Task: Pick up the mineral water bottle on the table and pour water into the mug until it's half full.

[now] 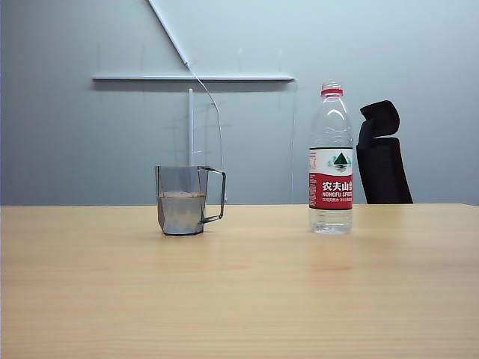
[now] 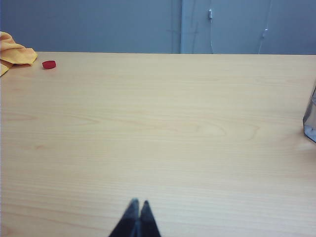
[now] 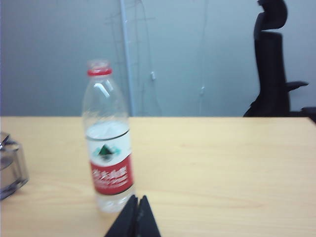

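Note:
The mineral water bottle [image 1: 331, 161] stands upright and uncapped on the table [image 1: 239, 299], right of centre, with a little water at its base. The mug [image 1: 182, 200] stands to its left, handle toward the bottle, water [image 1: 181, 212] filling about half of it. Neither gripper shows in the exterior view. My right gripper [image 3: 137, 199] is shut with nothing in it, just short of the bottle [image 3: 108, 143], clear of it; the mug's edge [image 3: 11, 165] shows beside. My left gripper [image 2: 138, 202] is shut and empty over bare wood, the mug's edge [image 2: 311, 118] far off.
A small red cap [image 2: 49, 64] and an orange cloth [image 2: 14, 54] lie near the table's far edge in the left wrist view. A black office chair [image 1: 382, 157] stands behind the table. A grey wall with a white rail [image 1: 193, 78] backs the scene.

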`<act>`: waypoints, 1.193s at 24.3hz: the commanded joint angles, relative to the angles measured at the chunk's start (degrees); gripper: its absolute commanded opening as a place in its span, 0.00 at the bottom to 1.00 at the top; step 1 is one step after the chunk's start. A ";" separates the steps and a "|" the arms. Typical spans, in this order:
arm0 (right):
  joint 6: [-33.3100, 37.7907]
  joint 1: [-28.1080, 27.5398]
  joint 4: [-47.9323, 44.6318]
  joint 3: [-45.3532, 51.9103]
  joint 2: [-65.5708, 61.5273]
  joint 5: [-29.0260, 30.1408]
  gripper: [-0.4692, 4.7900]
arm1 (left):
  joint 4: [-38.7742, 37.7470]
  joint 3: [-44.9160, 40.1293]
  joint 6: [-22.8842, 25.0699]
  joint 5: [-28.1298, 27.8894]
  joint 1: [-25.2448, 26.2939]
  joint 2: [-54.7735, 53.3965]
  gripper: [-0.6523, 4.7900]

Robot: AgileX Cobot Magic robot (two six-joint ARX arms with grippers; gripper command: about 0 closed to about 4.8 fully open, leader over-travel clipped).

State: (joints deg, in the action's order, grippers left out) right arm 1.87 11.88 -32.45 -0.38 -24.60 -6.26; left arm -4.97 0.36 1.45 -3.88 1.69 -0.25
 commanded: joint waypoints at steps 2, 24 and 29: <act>0.11 -6.54 9.55 -0.33 8.55 7.08 0.08 | 0.76 0.15 -0.17 0.07 0.07 -0.09 0.12; 1.29 -16.22 25.11 -0.20 24.63 10.69 0.08 | 0.76 0.15 -0.17 0.04 0.07 -0.09 0.12; 1.29 -15.72 25.18 -0.20 24.63 10.69 0.08 | 0.76 0.15 -0.17 0.04 0.07 -0.09 0.12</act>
State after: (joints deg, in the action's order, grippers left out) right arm 3.20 -4.29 -6.39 -0.36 -0.05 4.60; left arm -4.95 0.36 1.45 -3.88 1.76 -0.25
